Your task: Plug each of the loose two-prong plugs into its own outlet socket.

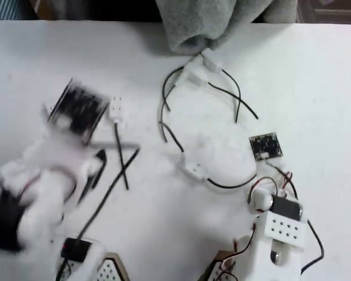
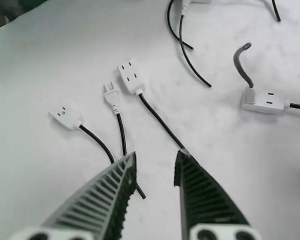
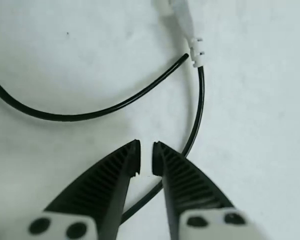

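Partly ajar, empty: left pincer over black cords.

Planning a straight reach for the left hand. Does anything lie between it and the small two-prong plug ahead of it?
Nothing visible does. The open left hand faces the plug across bare table; only the plug's own cable and its neighbours' cables run back under it. A socket lies close beside the plug, not touching it.
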Robot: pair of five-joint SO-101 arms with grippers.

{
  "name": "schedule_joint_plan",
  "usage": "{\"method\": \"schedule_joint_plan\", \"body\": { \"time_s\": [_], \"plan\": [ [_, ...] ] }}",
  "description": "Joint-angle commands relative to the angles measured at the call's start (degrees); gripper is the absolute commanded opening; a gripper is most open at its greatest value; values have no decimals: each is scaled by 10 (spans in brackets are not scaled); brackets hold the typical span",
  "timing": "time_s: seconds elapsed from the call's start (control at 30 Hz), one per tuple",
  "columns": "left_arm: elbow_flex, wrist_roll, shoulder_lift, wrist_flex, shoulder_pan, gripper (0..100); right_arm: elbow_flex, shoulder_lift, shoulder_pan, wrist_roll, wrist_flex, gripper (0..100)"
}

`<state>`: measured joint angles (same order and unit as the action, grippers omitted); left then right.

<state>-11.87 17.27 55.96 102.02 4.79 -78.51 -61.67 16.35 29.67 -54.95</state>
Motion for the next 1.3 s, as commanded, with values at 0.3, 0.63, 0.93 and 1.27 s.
{"method": "schedule_joint_plan", "body": {
  "time_s": [0.3, 0.63, 0.93, 1.27],
  "plan": [
    [-278, -2, 305, -134, -150, 139, 154, 0, -298, -9, -119, 215],
    [-448, -6, 304, -247, -149, 139, 251, 129, -486, -12, -149, 264],
    [-629, -47, 304, -396, -111, 136, 330, 408, -451, 51, -41, 264],
    [-724, -62, 305, -510, -106, 138, 386, 580, -349, 150, 57, 262]
  ]
}}
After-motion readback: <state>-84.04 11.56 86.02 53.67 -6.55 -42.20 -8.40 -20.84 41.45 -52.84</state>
